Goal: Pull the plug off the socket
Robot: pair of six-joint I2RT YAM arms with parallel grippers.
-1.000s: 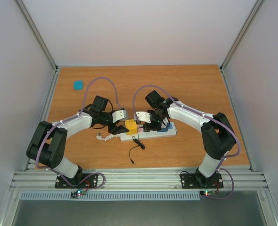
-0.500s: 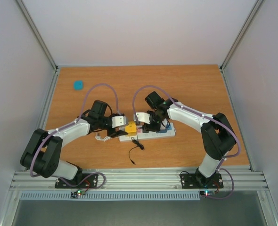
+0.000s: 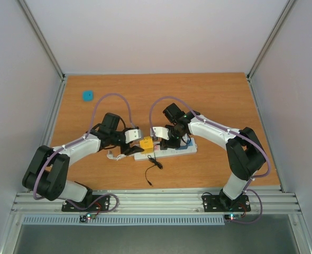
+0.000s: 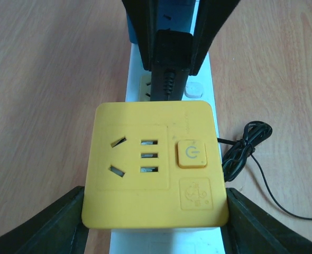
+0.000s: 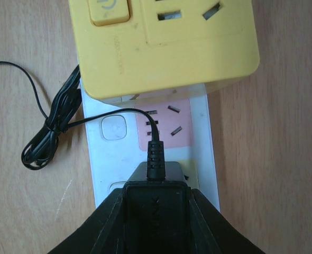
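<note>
The socket, a white power strip (image 3: pixel 180 150), lies across the table's middle; it also shows in the left wrist view (image 4: pixel 203 106) and the right wrist view (image 5: pixel 111 159). A yellow adapter cube (image 3: pixel 146 143) is plugged in near its left end. My left gripper (image 3: pixel 137 144) straddles the cube (image 4: pixel 155 164), both fingers (image 4: pixel 61 227) against its sides. A black plug (image 5: pixel 156 206) with a thin black cable (image 5: pixel 50 132) sits on a pale yellow outlet face. My right gripper (image 3: pixel 166 138) is shut on it (image 5: pixel 156 193).
The thin black cable (image 3: pixel 153 166) trails in a small bundle toward the near edge. The strip's white cord (image 3: pixel 113 154) lies at its left end. A small blue object (image 3: pixel 87 95) sits at the far left. Enclosure walls surround the table.
The left arm has shifted a little, keeping its gripper around the yellow cube; since half a second ago it has barely moved. The right arm and black plug have stayed put.
</note>
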